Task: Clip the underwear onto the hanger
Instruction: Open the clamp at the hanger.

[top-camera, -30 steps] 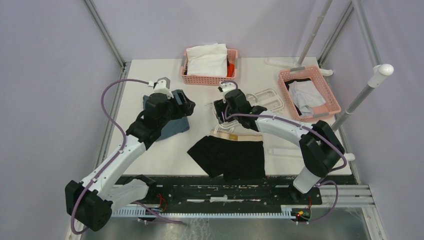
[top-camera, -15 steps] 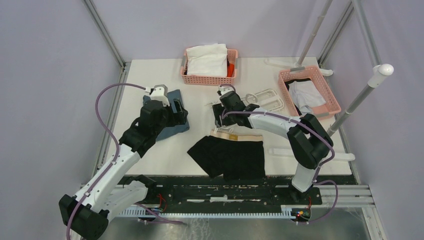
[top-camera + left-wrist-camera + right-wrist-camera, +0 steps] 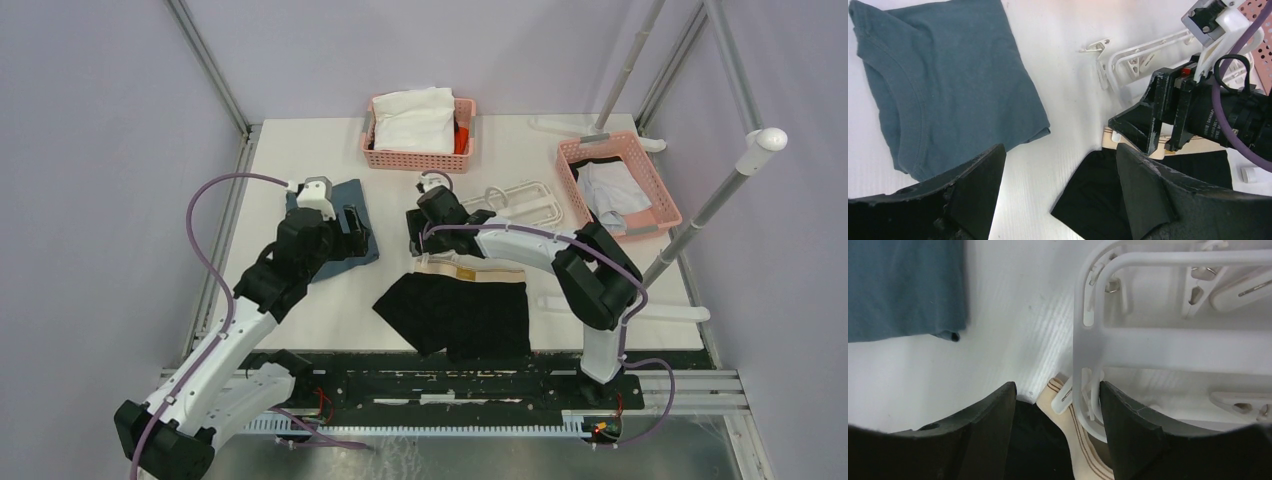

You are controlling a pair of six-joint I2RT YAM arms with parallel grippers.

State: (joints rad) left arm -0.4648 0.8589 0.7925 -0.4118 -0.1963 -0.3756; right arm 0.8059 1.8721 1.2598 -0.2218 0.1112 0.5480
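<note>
The underwear (image 3: 455,312), black with a beige waistband (image 3: 470,270), lies flat near the table's front edge. Behind it the white hanger (image 3: 520,200) lies flat too. My right gripper (image 3: 418,243) is open, low over the waistband's left corner. In the right wrist view my right gripper (image 3: 1058,410) straddles the hanger's corner (image 3: 1088,330) and a white clip (image 3: 1065,396) resting on the beige waistband (image 3: 1083,450); I cannot tell whether the clip bites. My left gripper (image 3: 357,232) is open and empty; in its own view, the left gripper (image 3: 1058,190) hangs beside the underwear's left edge (image 3: 1093,200).
A folded blue-grey cloth (image 3: 948,85) lies under the left arm. A pink basket (image 3: 415,160) with a white garment stands at the back. A second pink basket (image 3: 661,200) stands at the right. A slanted white pole (image 3: 720,190) rises at the right.
My right gripper has slid left along the hanger to the waistband's left corner. The left arm has drawn back toward its base, uncovering more of the blue-grey cloth.
</note>
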